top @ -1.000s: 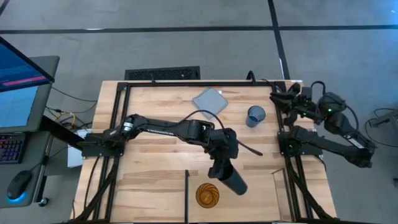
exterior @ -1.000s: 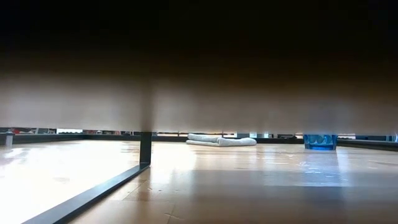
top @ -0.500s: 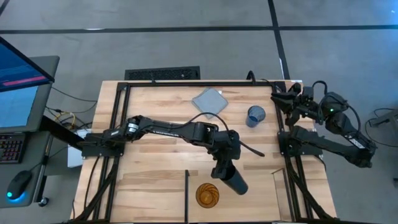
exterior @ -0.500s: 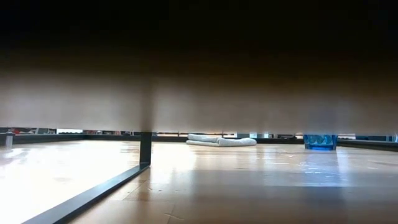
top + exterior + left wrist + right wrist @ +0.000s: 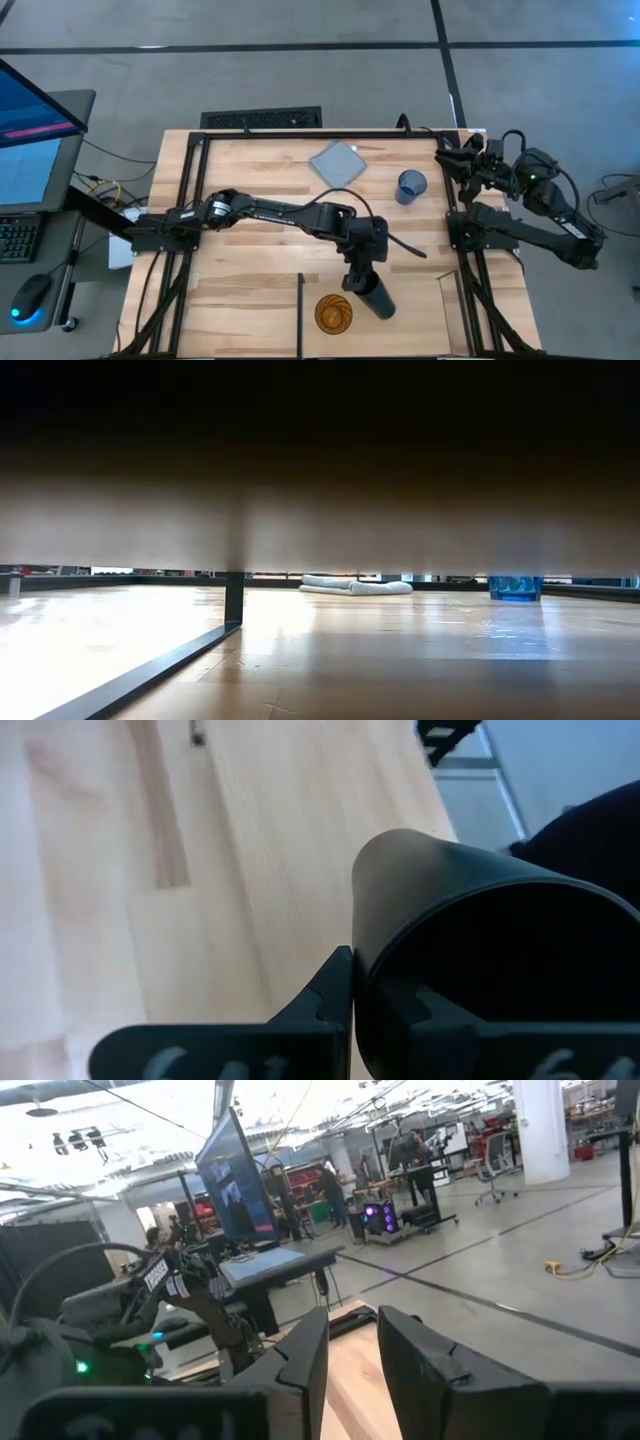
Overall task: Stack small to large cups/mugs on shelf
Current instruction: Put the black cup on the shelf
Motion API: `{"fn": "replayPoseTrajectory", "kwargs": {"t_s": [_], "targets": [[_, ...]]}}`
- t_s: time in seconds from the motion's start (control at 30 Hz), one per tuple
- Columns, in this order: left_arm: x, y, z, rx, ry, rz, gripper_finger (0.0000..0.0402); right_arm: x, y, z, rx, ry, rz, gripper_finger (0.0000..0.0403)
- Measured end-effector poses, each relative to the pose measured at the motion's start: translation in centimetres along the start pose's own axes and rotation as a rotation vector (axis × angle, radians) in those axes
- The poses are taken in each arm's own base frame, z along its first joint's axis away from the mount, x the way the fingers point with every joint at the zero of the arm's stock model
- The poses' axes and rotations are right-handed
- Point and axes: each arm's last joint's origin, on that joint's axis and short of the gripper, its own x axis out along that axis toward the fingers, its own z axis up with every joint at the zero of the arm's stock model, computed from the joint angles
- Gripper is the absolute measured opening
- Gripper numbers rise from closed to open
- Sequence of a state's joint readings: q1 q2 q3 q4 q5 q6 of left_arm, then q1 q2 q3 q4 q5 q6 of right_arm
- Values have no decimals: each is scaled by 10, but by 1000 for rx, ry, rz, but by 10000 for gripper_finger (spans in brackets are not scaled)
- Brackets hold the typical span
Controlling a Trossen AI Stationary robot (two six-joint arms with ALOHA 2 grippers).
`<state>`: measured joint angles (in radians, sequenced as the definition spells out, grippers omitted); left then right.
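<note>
The left gripper [image 5: 357, 283], fingers pinching the black cup [image 5: 374, 298], should lower it gently beside the amber tumbler [image 5: 333, 314] near the worktop's [image 5: 250, 190] front edge. Right gripper [image 5: 352, 1345] waits, fingers slightly spread.

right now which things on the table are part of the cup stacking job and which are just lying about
Part of the job:
- black cup, held by the left end effector
- amber tumbler, on the shelf
- blue cup

Lying about:
- grey-blue cloth

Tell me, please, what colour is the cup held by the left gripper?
Black cup, clearest in the high view.
</note>
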<state>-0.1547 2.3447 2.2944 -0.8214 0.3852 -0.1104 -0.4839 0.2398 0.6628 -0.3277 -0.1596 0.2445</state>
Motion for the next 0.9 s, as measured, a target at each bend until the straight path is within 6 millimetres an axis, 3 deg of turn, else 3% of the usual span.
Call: {"fn": "replayPoseTrajectory", "kwargs": {"t_s": [0.2,0.53,0.9], "targets": [[0,0,0,-6,1,-3,0,0,-1,-4,21,39,-1,113],[0,0,0,-6,0,0,0,-1,7,-6,184,127,247,113],[-2,7,0,-16,-7,77,0,-3,4,-20,233,275,214,113]]}}
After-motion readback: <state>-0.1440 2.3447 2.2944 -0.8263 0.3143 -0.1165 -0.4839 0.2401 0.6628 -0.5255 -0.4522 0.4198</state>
